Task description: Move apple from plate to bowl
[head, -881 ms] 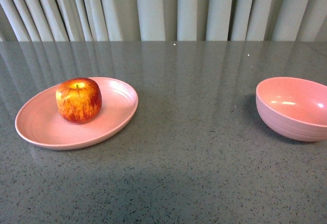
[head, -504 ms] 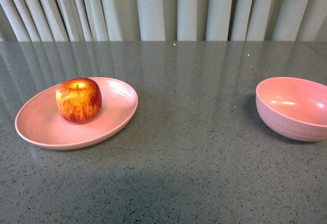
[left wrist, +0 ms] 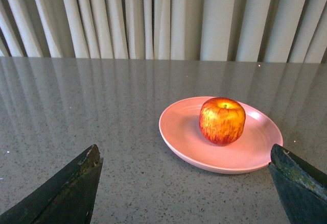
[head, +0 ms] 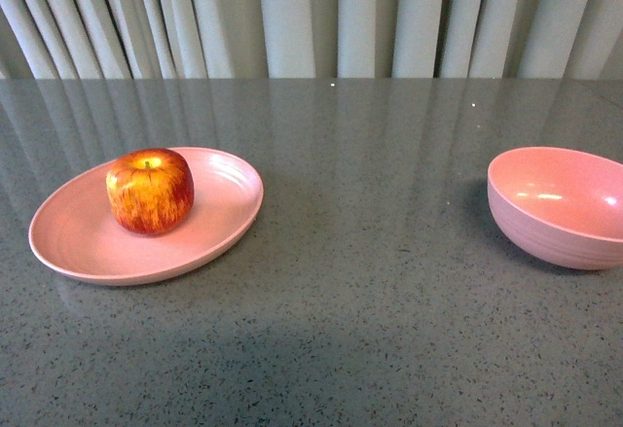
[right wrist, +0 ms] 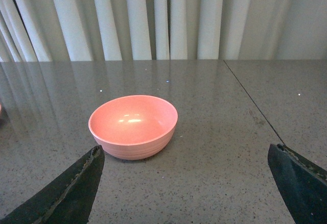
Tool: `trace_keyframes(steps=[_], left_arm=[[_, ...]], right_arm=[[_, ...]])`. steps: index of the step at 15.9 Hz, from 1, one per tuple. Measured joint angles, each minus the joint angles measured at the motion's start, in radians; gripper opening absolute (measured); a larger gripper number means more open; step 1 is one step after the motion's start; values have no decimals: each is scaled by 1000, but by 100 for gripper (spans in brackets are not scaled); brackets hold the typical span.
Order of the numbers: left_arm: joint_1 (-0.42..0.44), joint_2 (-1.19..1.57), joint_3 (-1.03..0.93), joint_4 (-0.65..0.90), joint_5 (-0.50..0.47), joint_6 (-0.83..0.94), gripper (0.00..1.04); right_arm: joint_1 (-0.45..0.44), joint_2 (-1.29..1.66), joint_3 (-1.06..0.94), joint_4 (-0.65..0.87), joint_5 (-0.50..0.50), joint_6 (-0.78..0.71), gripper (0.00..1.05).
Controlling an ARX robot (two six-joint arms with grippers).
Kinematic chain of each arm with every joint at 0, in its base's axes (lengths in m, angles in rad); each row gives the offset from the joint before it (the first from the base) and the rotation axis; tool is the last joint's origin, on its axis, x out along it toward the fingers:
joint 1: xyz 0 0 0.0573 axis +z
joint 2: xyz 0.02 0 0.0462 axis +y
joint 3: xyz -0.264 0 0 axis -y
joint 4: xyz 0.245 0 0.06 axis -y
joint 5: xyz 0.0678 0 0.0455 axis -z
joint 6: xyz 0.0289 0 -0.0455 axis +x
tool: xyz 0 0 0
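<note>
The apple [head: 150, 191] is seen resting on the plate [head: 78, 242], with the bowl [head: 560, 203] set well apart from it; left pincer [left wrist: 185, 152] and right pincer [right wrist: 185, 151] are spread wide, nothing gripped.

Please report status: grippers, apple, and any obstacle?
Left gripper and right gripper open, empty. Apple on plate, untouched. Bowl empty; no obstacle seen.

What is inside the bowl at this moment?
Nothing: the bowl shows a bare pink inside with light glints. Its near inner wall is hidden behind the rim. The apple sits on the plate.
</note>
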Motion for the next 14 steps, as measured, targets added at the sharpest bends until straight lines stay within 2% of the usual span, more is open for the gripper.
trace_keyframes(steps=[12,14], left_arm=[[0,0,0,0,0,0,98],[0,0,0,0,0,0,98]], right_arm=[[0,0,0,0,0,0,98],[14,11,11,-50,46,30,98]])
